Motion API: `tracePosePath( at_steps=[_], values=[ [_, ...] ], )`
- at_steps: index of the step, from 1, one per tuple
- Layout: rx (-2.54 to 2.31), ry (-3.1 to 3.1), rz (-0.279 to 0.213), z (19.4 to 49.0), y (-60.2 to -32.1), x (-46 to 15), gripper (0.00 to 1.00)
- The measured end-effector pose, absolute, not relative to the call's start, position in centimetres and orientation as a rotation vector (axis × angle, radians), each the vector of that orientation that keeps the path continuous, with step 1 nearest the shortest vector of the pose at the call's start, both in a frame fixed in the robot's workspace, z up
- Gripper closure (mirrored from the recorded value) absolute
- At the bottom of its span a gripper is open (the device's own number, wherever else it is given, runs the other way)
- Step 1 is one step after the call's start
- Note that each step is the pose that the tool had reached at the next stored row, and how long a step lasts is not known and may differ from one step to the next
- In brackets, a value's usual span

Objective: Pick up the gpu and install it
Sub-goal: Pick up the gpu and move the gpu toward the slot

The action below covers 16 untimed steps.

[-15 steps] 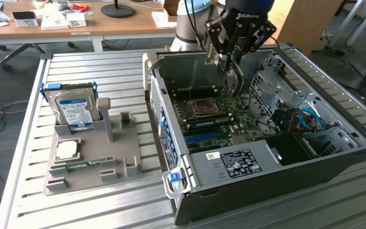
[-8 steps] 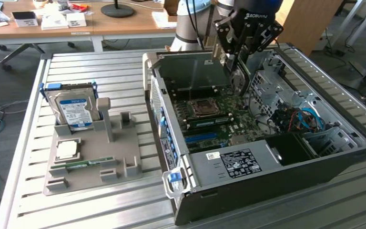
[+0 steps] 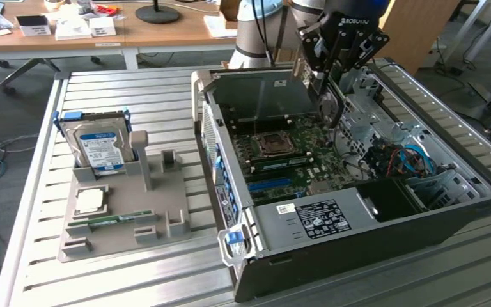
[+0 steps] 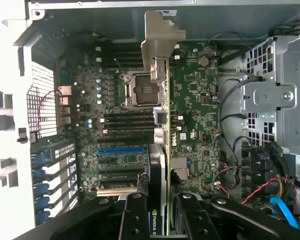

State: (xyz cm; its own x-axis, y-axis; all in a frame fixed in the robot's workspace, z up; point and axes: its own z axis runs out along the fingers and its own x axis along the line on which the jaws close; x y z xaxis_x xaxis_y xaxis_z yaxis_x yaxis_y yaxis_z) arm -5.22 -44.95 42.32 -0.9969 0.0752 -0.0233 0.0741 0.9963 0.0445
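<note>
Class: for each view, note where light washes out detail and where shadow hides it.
Wrist view: the computer case wall is blown out white, the gpu bracket glares; exterior view: the slatted metal table gleams evenly, the recess beside the power supply lies dark.

Thin green gpu [image 4: 168, 100], silvery bracket [image 4: 162, 40] at one end, held edge-on and upright inside the open computer case [image 3: 382, 249], over the motherboard [image 4: 200, 100].
</note>
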Motion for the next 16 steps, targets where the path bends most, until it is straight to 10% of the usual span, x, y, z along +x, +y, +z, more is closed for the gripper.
tracePosePath(
  at_steps=[16],
  values=[
    [0.117, 3.114, 0.068, 42.32, -44.94, -4.58, 0.73]
  ],
)
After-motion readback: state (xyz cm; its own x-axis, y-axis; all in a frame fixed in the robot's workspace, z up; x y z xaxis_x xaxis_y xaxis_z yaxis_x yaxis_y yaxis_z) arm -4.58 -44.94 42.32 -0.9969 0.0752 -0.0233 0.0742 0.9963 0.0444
